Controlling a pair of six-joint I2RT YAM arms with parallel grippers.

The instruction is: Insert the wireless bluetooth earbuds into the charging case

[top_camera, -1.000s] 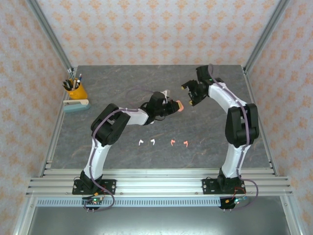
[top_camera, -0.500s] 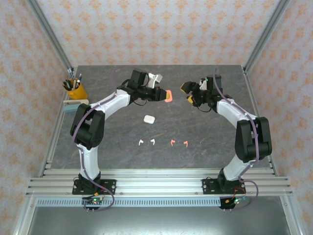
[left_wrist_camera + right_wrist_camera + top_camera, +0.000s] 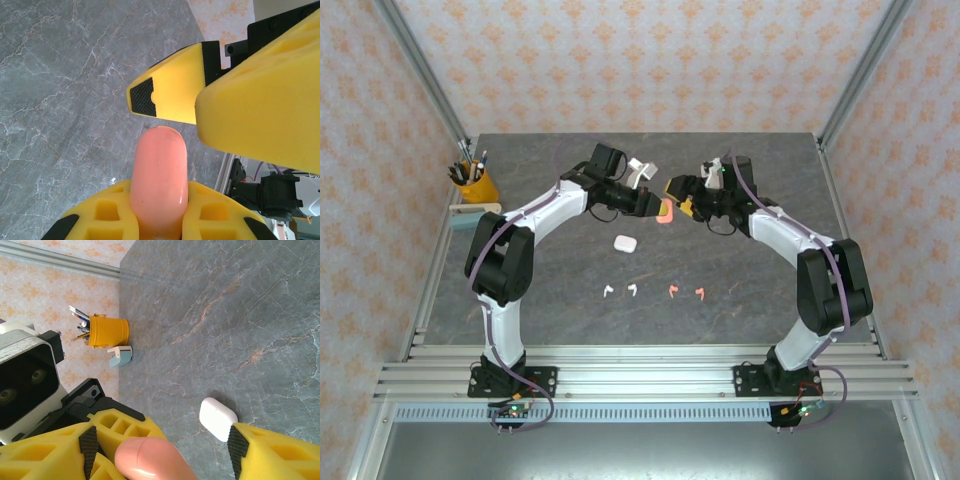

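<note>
My left gripper (image 3: 655,207) is shut on a coral-pink charging case (image 3: 665,210), held above the table's middle back. In the left wrist view the case (image 3: 159,175) stands out from between my yellow fingers (image 3: 100,215). My right gripper (image 3: 678,198) is open, its jaws on either side of the case's free end (image 3: 150,460), with a gap on the right. A white case (image 3: 625,243) lies shut on the table. Two white earbuds (image 3: 620,291) and two coral-pink earbuds (image 3: 686,292) lie in a row nearer the arms.
A yellow pen cup (image 3: 476,185) and a pale blue and white object (image 3: 475,215) stand at the table's left edge. The white case (image 3: 218,419) lies just beyond my right gripper's right finger (image 3: 265,452). Metal frame posts rise at the back corners.
The left arm rose with the pink case, uncovering the white case. The right gripper moved left up to the pink case and its jaws narrowed a little.
</note>
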